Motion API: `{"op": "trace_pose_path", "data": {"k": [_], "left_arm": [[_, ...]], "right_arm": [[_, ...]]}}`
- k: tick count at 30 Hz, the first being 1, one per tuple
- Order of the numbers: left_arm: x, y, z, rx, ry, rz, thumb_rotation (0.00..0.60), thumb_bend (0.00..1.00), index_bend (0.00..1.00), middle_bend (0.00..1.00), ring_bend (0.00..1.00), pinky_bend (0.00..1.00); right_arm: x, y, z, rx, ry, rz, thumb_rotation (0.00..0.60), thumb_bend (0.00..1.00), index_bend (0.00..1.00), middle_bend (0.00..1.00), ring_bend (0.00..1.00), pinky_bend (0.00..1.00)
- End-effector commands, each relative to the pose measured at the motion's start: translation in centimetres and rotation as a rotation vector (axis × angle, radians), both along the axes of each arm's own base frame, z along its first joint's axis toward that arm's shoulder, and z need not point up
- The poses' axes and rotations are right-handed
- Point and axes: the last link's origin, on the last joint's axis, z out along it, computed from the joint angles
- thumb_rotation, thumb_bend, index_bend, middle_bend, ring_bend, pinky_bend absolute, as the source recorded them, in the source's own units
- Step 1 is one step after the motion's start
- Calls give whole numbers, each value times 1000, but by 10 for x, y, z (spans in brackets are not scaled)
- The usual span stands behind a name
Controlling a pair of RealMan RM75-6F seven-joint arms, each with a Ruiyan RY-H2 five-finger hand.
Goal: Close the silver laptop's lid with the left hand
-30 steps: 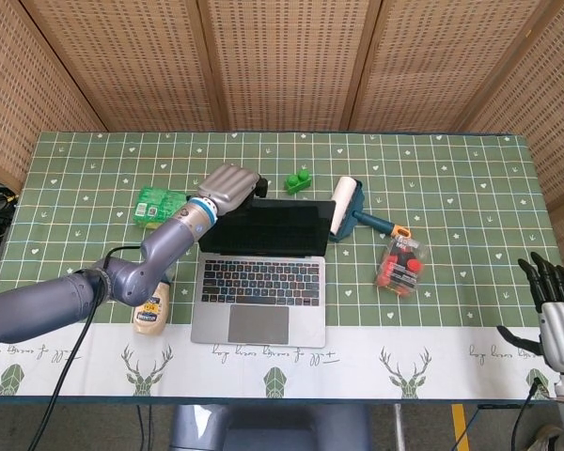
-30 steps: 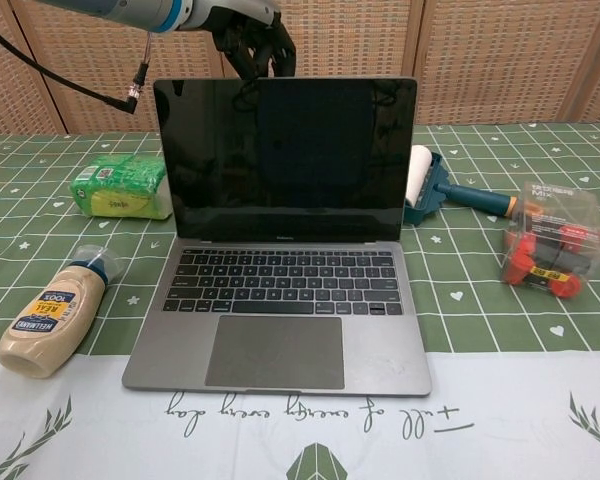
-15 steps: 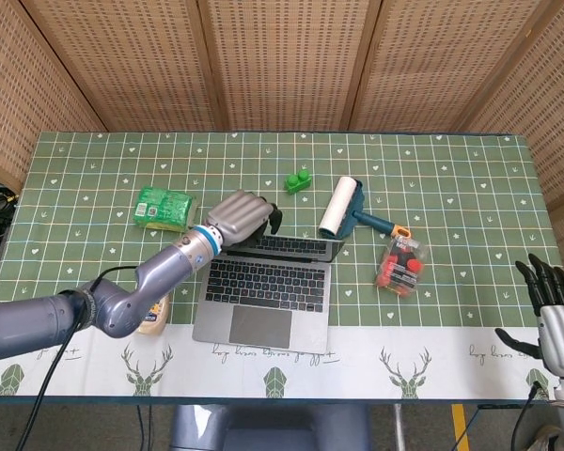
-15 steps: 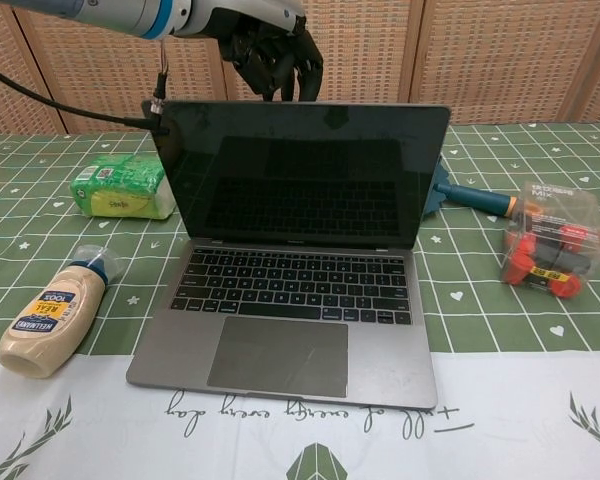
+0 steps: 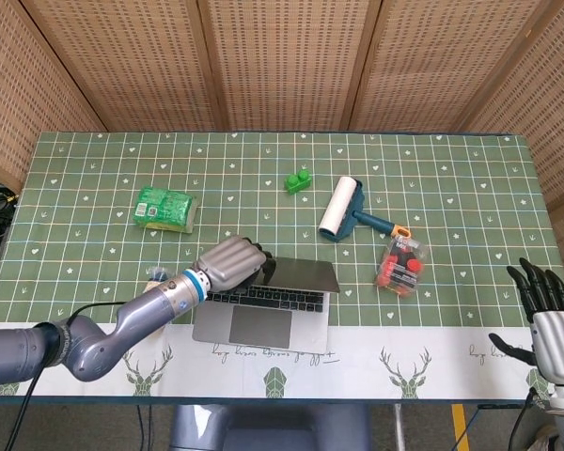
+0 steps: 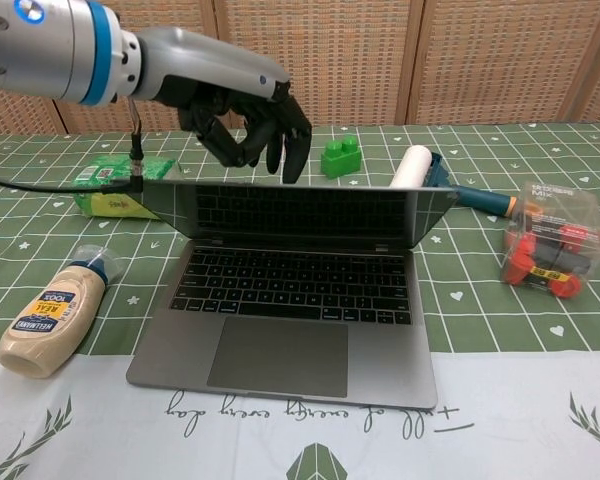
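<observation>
The left hand (image 6: 235, 105) is pressing down on the back of the lid of the silver laptop (image 6: 290, 300), with its fingers (image 6: 290, 150) spread a little and curled over the lid's top edge, so it is pushing with nothing grabbed inside it. The lid leans far forward over the keys but is not shut, and the dark screen shows the keys like a mirror. The laptop sits right under the hand, near the front edge of the table (image 5: 451, 188), which has a green checked cloth. Just to the left of the hand and lower down lies a mayonnaise bottle (image 6: 50, 320) on its side. Behind the hand to the left is a green packet (image 6: 105, 195). Behind it to the right is a green toy brick (image 6: 340, 158), and next to that a lint roller (image 6: 425, 180) with a teal handle. Far to the right of the hand is a clear box (image 6: 552, 240) with red things inside. The right hand (image 5: 550, 315) is well away at the right end of the table, holding nothing, with its fingers straight and apart
</observation>
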Motion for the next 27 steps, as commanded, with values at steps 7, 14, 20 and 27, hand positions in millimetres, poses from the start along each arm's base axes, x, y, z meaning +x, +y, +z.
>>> {"op": "trace_pose_path", "data": {"k": [7,14,20,27], "left_arm": [[-26,-32,-20,-79,15,-2,600,1000,455,349,314,320],[-43,-44,-41,-120,36,17,600,1000,452,350,314,320],[-55,-48,-60,-134,57,29,600,1000,451,350,314,320],[-67,-50,-81,-154,99,41,600,1000,451,350,314,320]], "right_arm": [[3,3,-2,11,3,14,600,45,0,0,0,0],[5,5,-3,17,4,16,600,44,0,0,0,0],[5,5,-3,20,6,12,600,44,0,0,0,0],[5,5,-3,19,8,8,600,44,0,0,0,0]]}}
